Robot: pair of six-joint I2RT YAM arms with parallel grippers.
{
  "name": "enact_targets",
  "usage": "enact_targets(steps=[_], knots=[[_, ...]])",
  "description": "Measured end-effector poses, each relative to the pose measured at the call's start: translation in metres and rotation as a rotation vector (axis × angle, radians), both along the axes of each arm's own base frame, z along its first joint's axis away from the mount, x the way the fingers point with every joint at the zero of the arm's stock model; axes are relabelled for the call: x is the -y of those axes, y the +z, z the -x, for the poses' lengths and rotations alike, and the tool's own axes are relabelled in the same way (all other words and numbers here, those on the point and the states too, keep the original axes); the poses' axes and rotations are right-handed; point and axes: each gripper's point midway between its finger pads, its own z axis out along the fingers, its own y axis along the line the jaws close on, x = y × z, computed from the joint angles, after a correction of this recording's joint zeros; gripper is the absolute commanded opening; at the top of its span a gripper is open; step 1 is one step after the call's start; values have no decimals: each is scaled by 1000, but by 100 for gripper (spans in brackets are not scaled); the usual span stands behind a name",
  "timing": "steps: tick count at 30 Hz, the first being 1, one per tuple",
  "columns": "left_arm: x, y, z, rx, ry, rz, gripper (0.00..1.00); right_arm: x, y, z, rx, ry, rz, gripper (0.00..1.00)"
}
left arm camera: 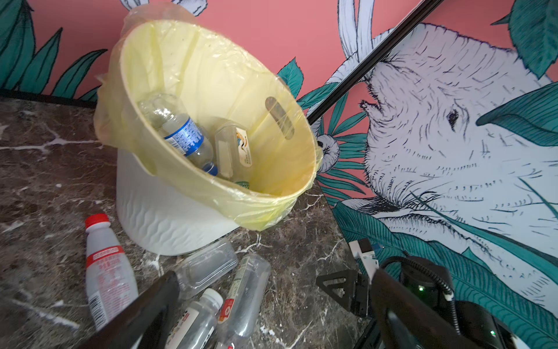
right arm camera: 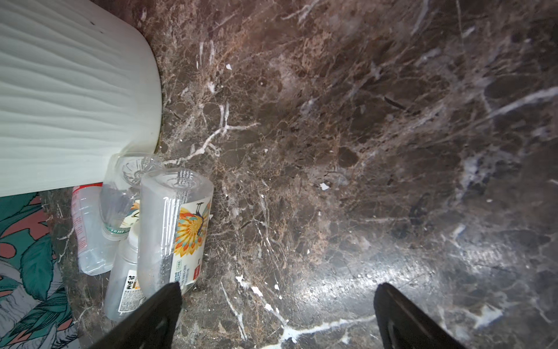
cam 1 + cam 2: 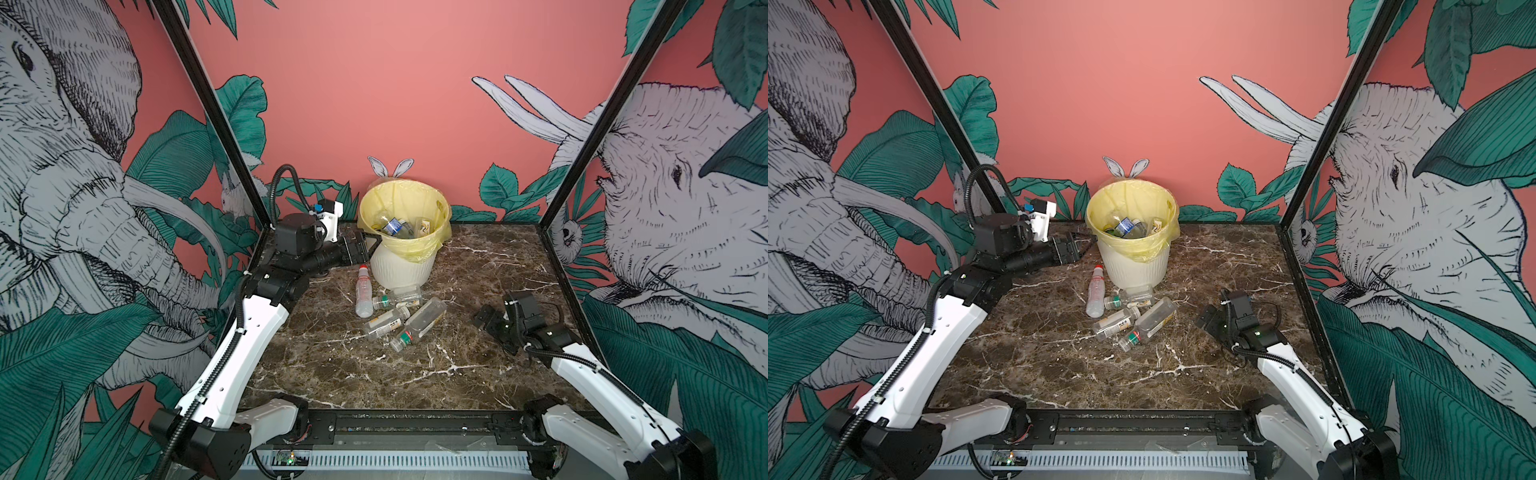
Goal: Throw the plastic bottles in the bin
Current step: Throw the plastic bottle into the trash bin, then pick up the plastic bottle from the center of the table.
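4 btls (image 3: 386,324) outside 1 bin (image 3: 401,272)

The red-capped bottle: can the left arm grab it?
Probably yes. The red-capped bottle lies flat on the table near the open, empty left end effector, with nothing visibly between them.

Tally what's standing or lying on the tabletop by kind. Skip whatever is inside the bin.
red-capped bottle, lying down: 1
clear bottles with other caps, lying down: 3
bin, upright: 1
Total: 5
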Motion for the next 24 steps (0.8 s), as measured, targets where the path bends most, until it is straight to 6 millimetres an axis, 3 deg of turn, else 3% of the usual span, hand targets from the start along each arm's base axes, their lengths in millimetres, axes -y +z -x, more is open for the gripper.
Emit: enact_targets(steps=[8,13,19,24], knots=[[-41,-40,27,-25,135,-129,99,4,6,1,17,-47,-18,99],[-54,-72,39,-81,172,-181,99,1,0,5,-12,-46,0,99],[-64,-131,49,-221,203,-243,99,-17,-11,10,-64,-4,34,99],[-69,-145,59,-261,223,-243,99,-34,-4,3,-51,12,32,99]])
